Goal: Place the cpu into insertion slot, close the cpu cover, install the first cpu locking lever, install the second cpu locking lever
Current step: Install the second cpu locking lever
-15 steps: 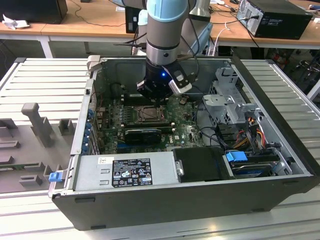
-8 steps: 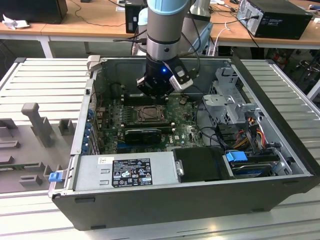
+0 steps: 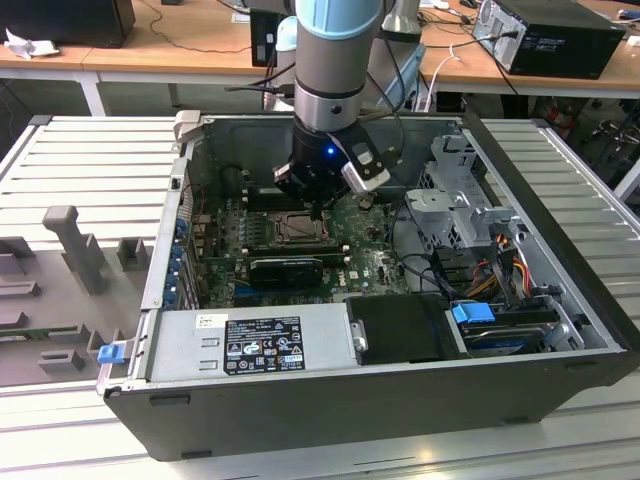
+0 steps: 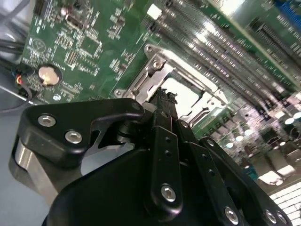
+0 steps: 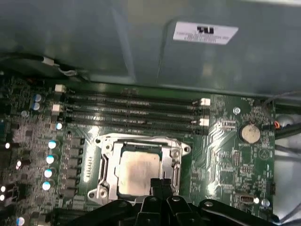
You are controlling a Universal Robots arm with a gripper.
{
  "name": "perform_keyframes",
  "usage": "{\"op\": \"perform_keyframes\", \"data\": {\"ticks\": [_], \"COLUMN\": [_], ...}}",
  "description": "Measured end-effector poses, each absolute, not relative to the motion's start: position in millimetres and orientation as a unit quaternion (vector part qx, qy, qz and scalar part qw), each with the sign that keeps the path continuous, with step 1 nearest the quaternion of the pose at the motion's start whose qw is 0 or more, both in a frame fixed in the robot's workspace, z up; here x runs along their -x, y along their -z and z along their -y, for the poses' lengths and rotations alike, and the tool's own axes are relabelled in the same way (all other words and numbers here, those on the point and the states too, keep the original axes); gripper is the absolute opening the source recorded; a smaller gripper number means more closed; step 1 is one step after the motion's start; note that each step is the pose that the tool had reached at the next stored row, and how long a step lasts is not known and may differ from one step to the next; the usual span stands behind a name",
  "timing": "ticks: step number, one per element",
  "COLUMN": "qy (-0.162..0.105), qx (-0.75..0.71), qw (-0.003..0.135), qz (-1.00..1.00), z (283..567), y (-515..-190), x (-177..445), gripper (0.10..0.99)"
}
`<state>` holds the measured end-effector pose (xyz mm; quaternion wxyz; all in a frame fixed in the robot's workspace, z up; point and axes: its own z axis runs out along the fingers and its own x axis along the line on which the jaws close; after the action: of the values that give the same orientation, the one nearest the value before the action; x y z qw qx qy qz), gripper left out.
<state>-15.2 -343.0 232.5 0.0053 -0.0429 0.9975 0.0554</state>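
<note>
The gripper point(image 5: 161, 182) has its two fingertips pressed together, with nothing between them, right over the edge of the cover point(image 5: 107, 165). The cover lies flat on the slot point(image 3: 297, 229), and the cpu point(image 5: 138, 172) shows through its window, sitting inside the slot. Behind the slot run long memory slots point(image 5: 131, 110), and a coin battery point(image 5: 249, 133) sits near them on the green board point(image 5: 225, 160). In the exterior view the arm point(image 3: 335, 60) reaches down into the open case point(image 3: 330, 400), with a black card point(image 3: 288, 268) just beside the slot and loose cables point(image 3: 425, 265) toward the exterior view's right
</note>
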Motion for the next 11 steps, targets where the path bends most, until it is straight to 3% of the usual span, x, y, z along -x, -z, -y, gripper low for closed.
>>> {"op": "perform_keyframes", "data": {"ticks": [8,11], "qy": [-0.057,-0.075], "qx": [0.043,0.042], "qw": [0.004,-0.001], "qz": [-0.997,-0.996], "z": [362.5,364.0], "y": [-240.3,-240.2], "x": [15.2,15.2], "gripper": [0.106,0.106]}}
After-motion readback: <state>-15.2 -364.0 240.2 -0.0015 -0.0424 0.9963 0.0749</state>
